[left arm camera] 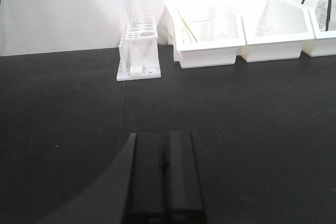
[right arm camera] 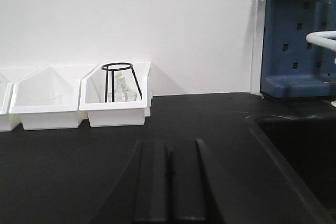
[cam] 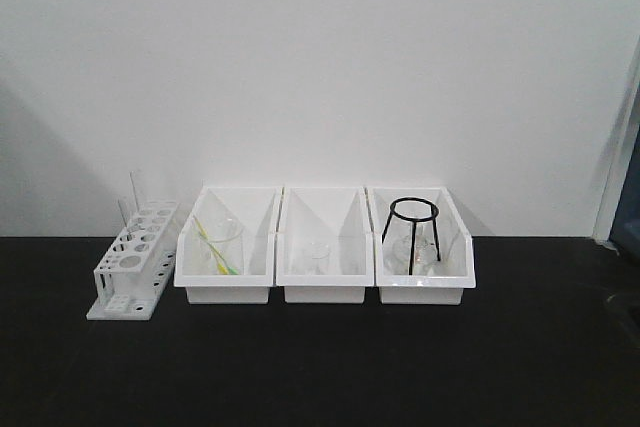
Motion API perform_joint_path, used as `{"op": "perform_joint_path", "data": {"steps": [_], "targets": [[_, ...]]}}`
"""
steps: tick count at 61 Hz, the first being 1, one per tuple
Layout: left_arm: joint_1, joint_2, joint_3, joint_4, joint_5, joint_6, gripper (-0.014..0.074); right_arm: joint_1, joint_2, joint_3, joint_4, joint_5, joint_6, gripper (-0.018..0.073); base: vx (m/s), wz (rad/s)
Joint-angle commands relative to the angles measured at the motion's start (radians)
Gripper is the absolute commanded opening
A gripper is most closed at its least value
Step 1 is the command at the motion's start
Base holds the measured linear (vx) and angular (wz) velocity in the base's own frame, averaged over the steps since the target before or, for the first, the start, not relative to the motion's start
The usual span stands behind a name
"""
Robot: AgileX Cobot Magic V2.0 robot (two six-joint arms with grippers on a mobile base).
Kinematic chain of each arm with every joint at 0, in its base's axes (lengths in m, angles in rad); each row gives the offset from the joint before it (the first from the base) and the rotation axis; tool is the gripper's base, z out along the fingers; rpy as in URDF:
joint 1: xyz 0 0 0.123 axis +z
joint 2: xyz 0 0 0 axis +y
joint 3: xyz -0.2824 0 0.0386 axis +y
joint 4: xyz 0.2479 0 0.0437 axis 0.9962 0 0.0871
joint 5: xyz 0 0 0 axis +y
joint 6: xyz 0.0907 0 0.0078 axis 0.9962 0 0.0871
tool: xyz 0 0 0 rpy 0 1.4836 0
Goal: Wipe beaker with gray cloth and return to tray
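Nearest us, the matte black left gripper [left arm camera: 163,139] and right gripper [right arm camera: 168,148] are both clenched on nothing, above the dull black table [cam: 320,367]. Beyond stand one perforated white rack [cam: 133,262] and three glossy white plastic bins [cam: 325,293]. The small clear glass beaker [cam: 318,255] sits in the middle one.

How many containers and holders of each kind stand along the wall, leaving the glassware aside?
White bins: 3
White tube rack: 1
Black wire stand: 1
Total: 5
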Motion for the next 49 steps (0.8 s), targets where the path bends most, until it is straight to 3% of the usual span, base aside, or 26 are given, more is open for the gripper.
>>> {"op": "perform_joint_path", "data": {"steps": [1, 49], "targets": [[-0.001, -0.013, -0.006, -0.004, -0.077, -0.008, -0.0006, -0.003, -0.006, 0.015, -0.003, -0.081, -0.003, -0.0008, 0.0, 0.0], [-0.001, -0.013, -0.006, -0.004, -0.077, -0.008, -0.0006, -0.003, -0.006, 0.015, -0.003, -0.081, -0.003, -0.0008, -0.01, 0.0]]}}
